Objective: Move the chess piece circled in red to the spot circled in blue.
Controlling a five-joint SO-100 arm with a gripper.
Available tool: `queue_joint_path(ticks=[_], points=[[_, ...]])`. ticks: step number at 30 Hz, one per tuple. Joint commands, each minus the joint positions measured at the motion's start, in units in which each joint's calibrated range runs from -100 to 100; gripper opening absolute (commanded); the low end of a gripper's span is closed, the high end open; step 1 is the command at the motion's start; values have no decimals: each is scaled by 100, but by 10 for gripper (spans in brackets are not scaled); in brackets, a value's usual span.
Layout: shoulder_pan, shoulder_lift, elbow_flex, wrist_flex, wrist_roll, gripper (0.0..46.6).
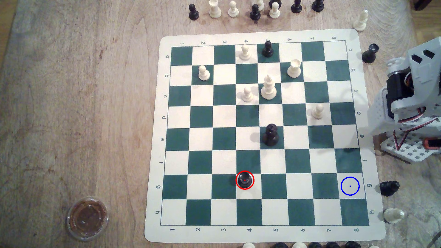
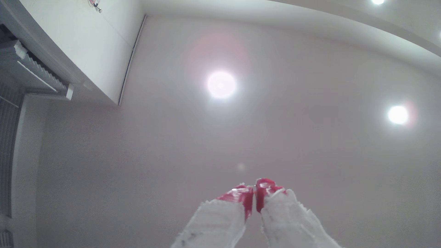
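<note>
From my station, the gripper (image 2: 254, 190) points up at the ceiling in the wrist view, its two red-tipped white fingers (image 2: 238, 194) pressed almost together with only a thin slit between them and nothing held. Three bright ceiling lights (image 2: 221, 84) glare beyond the tips.

In the exterior view I see the arm (image 1: 410, 95) folded up off the board's edge at the exterior view's right, beside rows c to f. The chess piece (image 1: 244, 180), a small black pawn ringed in red, stands upright on a cream square in row g, column 4, well apart from the arm, across the board toward the exterior view's left and nearer the bottom edge. The spot (image 1: 350, 186), ringed in blue, is the cream square in the same row at column 8, bare, much nearer the arm's base and just below it in the picture.

A taller black piece (image 1: 270, 134) stands in row e, between the arm and the pawn's side of the board (image 1: 262, 235). A toppled black piece (image 1: 389, 188) lies on the wooden table (image 1: 71, 95) just off the board beside the spot.
</note>
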Motion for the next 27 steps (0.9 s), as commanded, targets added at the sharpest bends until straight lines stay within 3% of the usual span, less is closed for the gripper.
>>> queue_joint_path(ticks=[1,17,19,27], points=[[-61,-11,117,298,15,2],[-77,-3,-381,7227,-24,2],[-139,-3,-862,8693,-24,2],[-123,-3,-2167,11895,-73,2]])
